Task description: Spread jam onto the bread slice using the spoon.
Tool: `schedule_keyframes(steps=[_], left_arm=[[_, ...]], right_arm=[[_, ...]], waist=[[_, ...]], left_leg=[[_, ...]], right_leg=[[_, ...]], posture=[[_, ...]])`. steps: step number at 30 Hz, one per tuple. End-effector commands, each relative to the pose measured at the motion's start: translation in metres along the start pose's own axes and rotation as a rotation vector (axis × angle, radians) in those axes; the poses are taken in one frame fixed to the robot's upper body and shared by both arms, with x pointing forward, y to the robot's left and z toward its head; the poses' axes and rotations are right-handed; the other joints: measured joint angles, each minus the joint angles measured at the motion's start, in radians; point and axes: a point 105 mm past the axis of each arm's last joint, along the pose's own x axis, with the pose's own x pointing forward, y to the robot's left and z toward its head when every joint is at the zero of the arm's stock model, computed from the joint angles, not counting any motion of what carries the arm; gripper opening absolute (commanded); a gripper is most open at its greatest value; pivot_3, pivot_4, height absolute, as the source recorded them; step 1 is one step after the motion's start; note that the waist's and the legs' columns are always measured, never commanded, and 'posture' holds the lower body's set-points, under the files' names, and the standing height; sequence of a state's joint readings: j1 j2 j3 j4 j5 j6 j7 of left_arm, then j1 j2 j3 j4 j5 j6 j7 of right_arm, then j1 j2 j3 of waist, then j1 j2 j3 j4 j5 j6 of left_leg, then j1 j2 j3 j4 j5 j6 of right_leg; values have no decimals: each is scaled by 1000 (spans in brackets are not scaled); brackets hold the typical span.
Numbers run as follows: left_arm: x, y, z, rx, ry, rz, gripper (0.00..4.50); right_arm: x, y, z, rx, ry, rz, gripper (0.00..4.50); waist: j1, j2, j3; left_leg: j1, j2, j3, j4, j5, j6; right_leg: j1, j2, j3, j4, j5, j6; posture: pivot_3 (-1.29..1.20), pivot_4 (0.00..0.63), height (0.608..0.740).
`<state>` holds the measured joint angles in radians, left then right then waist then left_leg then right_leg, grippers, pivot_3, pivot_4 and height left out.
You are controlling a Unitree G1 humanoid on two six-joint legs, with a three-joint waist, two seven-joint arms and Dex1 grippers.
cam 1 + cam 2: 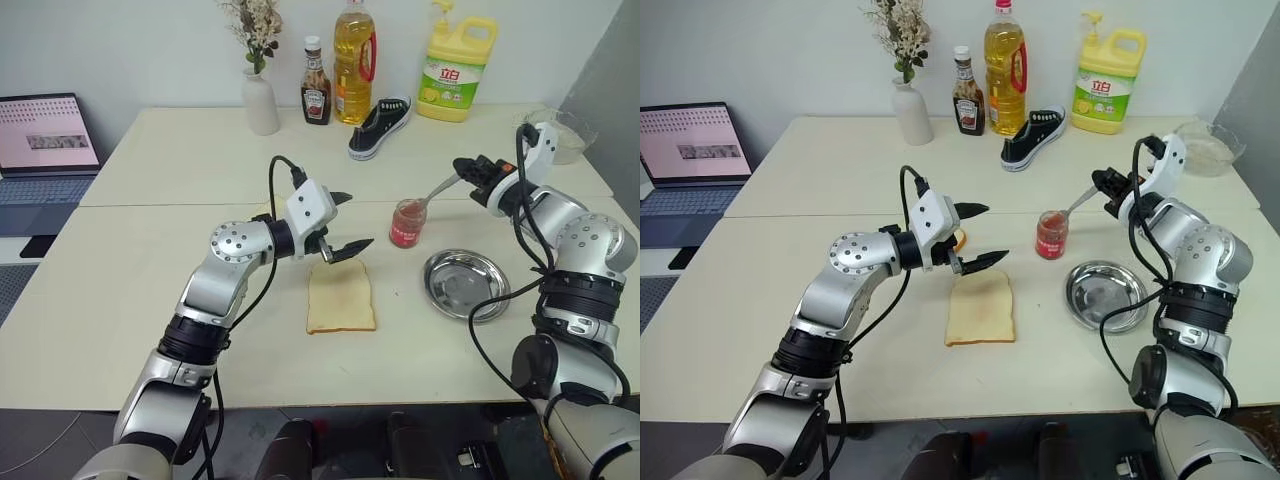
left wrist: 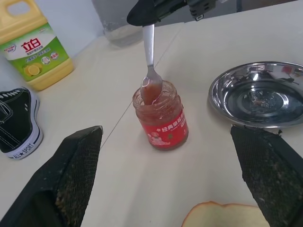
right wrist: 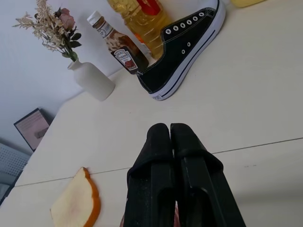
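Right pincer is clamped on the spoon, whose bowl sits in the mouth of the jam jar; left pincer hangs wide over the far edge of the bread slice on the table. I judge the scoop step needs a slow, level lift so the load clears the rim without tipping the jar.

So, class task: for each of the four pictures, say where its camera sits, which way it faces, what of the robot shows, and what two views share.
Left eye: on the head, looking forward and down over the table; both arms show.
Right eye: beside it, same scene; open left pincer above the bread slice.
Left wrist: along its own fingers at the jam, spoon dipped in.
Right wrist: along its shut pincer toward the sneaker.
Shared: both wrist views show the sneaker.
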<state>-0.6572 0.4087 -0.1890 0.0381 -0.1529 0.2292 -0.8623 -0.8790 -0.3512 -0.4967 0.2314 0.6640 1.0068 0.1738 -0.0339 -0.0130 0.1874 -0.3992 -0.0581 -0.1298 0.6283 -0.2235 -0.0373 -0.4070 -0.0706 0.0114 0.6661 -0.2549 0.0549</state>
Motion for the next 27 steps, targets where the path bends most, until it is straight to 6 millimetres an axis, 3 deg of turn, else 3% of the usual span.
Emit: schedule_keyframes(steps=[1, 15, 19, 24, 27], left_arm=[[-2, 6, 14, 54, -32, 10, 4500], [-13, 10, 13, 100, -19, -57, 4500], [-20, 8, 13, 114, -31, -88, 4500], [-40, 4, 10, 135, -38, -116, 4500], [-73, -14, 10, 60, -50, -137, 4500]], right_arm=[[-6, 9, 21, 4, -69, 36, 29], [-20, 19, 37, 326, -186, 109, 29], [-21, 36, 35, 367, -176, 167, 29], [-25, 74, 19, 380, -94, 278, 29], [-30, 107, -18, 355, 40, 366, 29]], waist=[[0, 0, 0], [0, 0, 0], [-1, 0, 0], [-10, 0, 0], [-24, 1, 0]], left_leg=[[0, 0, 0, 0, 0, 0], [0, 0, 0, 0, 0, 0], [0, 1, 0, 0, 0, 0], [0, 2, 1, 0, 0, 0], [0, 3, 1, -1, 0, 0]], right_leg=[[0, 0, 0, 0, 0, 0], [0, 0, 0, 1, 0, 0], [0, 0, 1, 1, 0, 0], [-2, 0, 2, 5, 0, 0], [-4, 0, 3, 7, 0, 0]], posture=[[0, 150, 740], [0, 150, 740], [0, 150, 740], [0, 150, 740], [0, 150, 740]])
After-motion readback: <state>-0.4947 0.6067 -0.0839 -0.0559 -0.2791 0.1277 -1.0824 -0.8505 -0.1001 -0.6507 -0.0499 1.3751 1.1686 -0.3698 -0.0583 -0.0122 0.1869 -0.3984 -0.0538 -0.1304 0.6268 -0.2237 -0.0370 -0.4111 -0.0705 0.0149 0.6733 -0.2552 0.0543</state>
